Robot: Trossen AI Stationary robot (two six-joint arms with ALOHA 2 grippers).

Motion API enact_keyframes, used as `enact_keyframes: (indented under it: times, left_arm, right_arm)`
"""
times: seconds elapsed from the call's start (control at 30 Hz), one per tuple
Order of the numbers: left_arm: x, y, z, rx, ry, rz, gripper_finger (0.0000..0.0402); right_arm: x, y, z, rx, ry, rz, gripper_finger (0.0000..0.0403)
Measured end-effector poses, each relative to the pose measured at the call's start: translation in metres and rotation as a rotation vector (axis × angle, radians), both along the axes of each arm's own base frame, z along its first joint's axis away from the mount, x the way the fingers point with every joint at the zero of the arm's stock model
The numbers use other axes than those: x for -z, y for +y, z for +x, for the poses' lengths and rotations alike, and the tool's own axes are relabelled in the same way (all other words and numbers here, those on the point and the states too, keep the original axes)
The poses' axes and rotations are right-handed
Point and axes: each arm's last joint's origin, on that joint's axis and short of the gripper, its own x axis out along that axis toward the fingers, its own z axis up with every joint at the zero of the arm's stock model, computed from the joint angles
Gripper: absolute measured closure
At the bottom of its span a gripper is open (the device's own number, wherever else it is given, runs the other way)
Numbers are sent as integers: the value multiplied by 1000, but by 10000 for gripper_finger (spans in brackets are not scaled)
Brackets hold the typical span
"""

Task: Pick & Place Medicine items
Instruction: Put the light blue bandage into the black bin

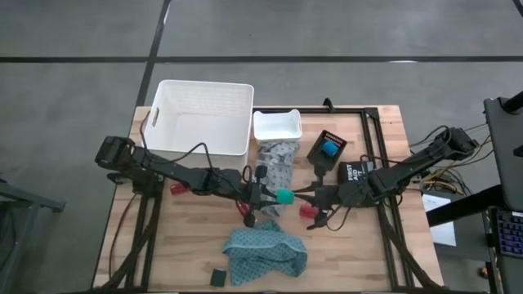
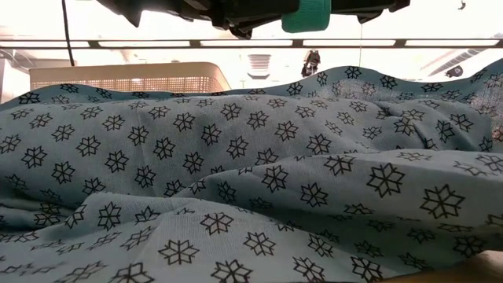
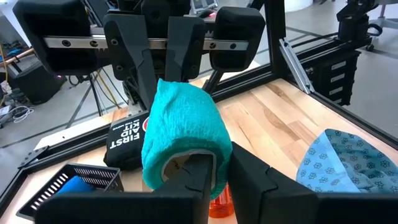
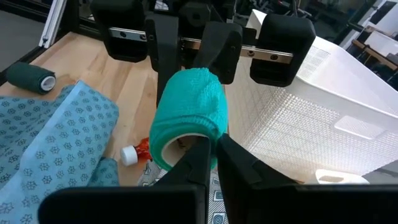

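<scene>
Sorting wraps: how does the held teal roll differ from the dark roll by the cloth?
The teal roll is bright, the dark green roll far darker. The teal roll hangs between left gripper and right gripper; the dark green roll lies on the table. Both are rolls.

The roll of bandage wrap held between the two claws is teal-green with a pale inner core. The left claw and right claw are black. A red bottle lies below them, another red bottle further left; one red bottle with a white cap shows in the right wrist view. The crumpled cloth is light blue with dark star-like flowers. The other cloth is grey patterned. The basket and small tray are white. The first-aid pouch is black with white lettering. A blue roll sits in a black holder. The dark green roll lies on the light wooden surface.
</scene>
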Motion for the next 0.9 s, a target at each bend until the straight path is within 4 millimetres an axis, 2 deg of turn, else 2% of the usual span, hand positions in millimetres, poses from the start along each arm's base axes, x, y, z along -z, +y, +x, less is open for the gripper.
enact_keyframes:
  times: [0.47,0.9]
  left_arm:
    - [0,0,0,-10,-1,2,351]
    - [-1,-1,0,-20,-12,-34,277]
  right_arm:
    - [0,0,0,0,1,0,389]
    - [0,0,0,0,-2,1,390]
